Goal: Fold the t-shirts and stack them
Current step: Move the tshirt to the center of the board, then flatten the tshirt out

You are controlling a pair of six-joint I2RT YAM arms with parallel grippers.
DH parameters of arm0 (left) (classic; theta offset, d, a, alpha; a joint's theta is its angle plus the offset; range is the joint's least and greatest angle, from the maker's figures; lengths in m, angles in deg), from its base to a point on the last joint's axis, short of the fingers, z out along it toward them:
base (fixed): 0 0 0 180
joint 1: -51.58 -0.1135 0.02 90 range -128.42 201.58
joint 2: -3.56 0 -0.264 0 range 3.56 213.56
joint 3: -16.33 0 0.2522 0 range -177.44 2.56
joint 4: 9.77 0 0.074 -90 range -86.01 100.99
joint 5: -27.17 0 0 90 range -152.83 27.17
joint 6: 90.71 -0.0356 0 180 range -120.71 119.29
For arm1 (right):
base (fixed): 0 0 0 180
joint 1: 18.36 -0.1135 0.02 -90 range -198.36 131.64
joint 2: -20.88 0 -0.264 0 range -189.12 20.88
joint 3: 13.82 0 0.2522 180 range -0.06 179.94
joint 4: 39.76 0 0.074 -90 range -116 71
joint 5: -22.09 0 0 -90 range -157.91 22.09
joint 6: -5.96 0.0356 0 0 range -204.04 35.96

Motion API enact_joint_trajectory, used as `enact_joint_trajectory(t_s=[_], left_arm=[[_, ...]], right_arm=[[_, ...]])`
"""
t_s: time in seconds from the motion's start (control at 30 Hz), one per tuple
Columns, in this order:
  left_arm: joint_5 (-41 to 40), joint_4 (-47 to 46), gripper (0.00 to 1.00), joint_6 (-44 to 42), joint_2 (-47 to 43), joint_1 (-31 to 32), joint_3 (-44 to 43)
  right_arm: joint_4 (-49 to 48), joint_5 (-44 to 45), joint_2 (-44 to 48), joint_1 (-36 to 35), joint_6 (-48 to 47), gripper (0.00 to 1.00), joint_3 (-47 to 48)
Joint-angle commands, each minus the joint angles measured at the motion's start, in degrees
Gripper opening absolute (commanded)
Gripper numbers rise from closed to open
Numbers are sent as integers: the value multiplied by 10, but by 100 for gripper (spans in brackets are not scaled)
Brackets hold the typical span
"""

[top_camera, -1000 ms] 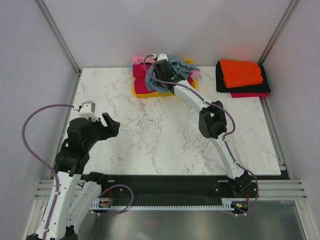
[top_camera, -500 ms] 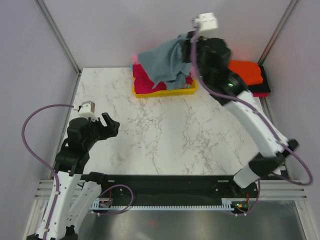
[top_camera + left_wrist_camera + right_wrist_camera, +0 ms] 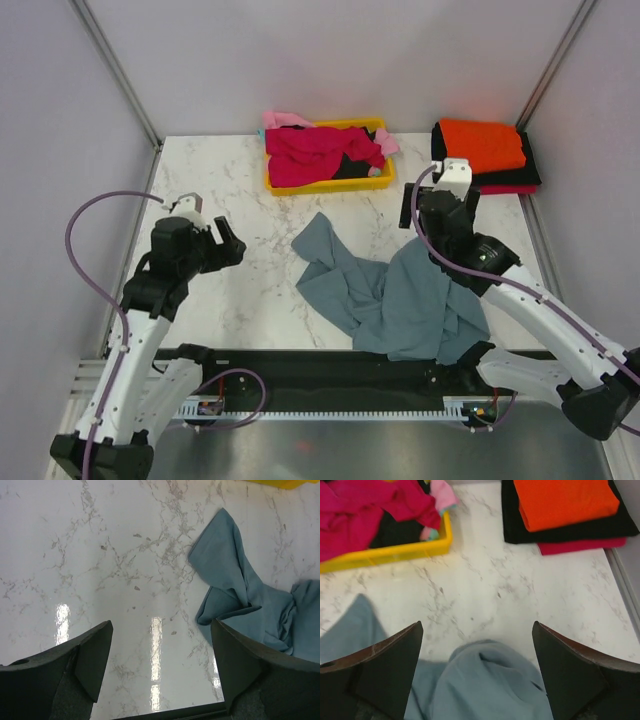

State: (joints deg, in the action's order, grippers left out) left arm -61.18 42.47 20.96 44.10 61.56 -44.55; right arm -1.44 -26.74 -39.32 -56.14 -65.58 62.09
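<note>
A large blue-grey t-shirt (image 3: 395, 295) (image 3: 235, 580) (image 3: 485, 685) lies crumpled on the marble table, near the front middle. My right gripper (image 3: 437, 203) (image 3: 477, 625) hovers over its far edge, open, with nothing between the fingers. My left gripper (image 3: 228, 248) (image 3: 161, 625) is open over bare table to the shirt's left. A magenta shirt (image 3: 315, 150) (image 3: 365, 505), a pink one (image 3: 280, 120) and a black one (image 3: 395, 530) fill the yellow tray (image 3: 300, 185) (image 3: 395, 555). At the back right, folded orange (image 3: 482, 145) (image 3: 565, 500), black (image 3: 570, 530) and red (image 3: 580, 545) shirts sit stacked.
Grey walls and metal rails enclose the table on three sides. The blue-grey shirt's near edge hangs over the black strip (image 3: 300, 370) at the table's front. Bare marble lies between the tray and the shirt.
My right gripper pulled the blue-grey shirt up out of the tray, carried it toward the front and opened; the shirt now lies on the table. My left arm shifted slightly.
</note>
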Motion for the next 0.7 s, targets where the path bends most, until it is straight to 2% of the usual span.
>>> enact_joint_trajectory(t_s=[0.0, 0.17, 0.23, 0.3, 0.33, 0.5, 0.53, 0.57, 0.6, 0.63, 0.67], left_arm=[[20, -38, 87, 32, 69, -2, -43], [20, -93, 85, 55, 204, 2, -114], [3, -110, 85, 53, 288, 6, -147], [-8, -129, 85, 44, 361, 6, -216], [-15, -131, 84, 41, 439, 6, -276], [-26, -107, 81, 11, 671, 5, -483], [-28, -94, 81, 8, 708, 5, -563], [-32, -72, 79, 3, 787, 5, -609], [-36, -53, 78, 3, 824, 5, -654], [-40, -13, 78, 3, 857, 4, -736], [-41, 3, 78, 2, 923, 4, -773]], right_arm=[[35, 46, 61, 0, 37, 98, -4], [45, -43, 62, -1, 55, 98, -50], [54, -54, 56, 0, 70, 98, -62], [51, -78, 55, 0, 80, 98, -83], [47, -104, 54, 0, 79, 98, -88], [44, -162, 74, 0, 86, 98, -108], [45, -172, 80, 0, 86, 98, -110], [51, -182, 86, 0, 84, 98, -112], [56, -182, 99, 0, 84, 98, -111], [62, -183, 106, 0, 81, 98, -110], [72, -183, 113, 0, 80, 98, -109]])
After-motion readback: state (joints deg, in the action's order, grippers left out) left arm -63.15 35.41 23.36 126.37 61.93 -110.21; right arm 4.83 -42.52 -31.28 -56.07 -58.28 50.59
